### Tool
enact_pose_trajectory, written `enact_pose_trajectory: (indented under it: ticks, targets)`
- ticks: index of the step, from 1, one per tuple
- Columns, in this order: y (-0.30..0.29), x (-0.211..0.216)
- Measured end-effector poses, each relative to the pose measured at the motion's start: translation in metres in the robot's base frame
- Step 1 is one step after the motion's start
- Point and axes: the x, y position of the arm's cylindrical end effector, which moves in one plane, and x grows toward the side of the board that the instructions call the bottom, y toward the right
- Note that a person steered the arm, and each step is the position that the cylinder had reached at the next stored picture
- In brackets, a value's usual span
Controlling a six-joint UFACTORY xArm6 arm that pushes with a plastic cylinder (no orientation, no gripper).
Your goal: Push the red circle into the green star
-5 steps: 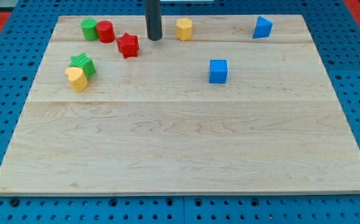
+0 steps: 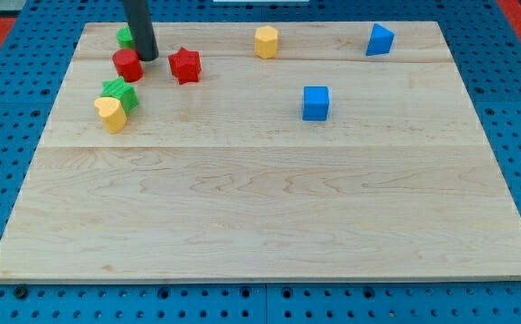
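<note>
The red circle (image 2: 127, 65) sits near the board's top left, just above the green star (image 2: 119, 93), with a small gap between them. My tip (image 2: 146, 57) stands at the red circle's upper right edge, touching or nearly touching it. The rod partly hides a green block (image 2: 125, 36) behind it, whose shape I cannot make out. A yellow heart (image 2: 110, 113) rests against the green star's lower left side.
A red star (image 2: 185, 65) lies right of my tip. A yellow hexagon (image 2: 266, 41) and a blue triangle (image 2: 379, 40) sit along the top. A blue cube (image 2: 315, 103) sits mid-right. The wooden board (image 2: 269, 207) lies on a blue pegboard.
My tip moved left from between the red star and the yellow hexagon to the red circle. The red circle slid down and left, away from the green block, toward the green star.
</note>
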Motion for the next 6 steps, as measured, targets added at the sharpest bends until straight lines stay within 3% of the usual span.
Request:
enact_pose_trajectory:
  ticks: [1,5,6]
  targets:
    - [-0.029,-0.008]
    - [-0.019,0.090]
    - [-0.058,0.097]
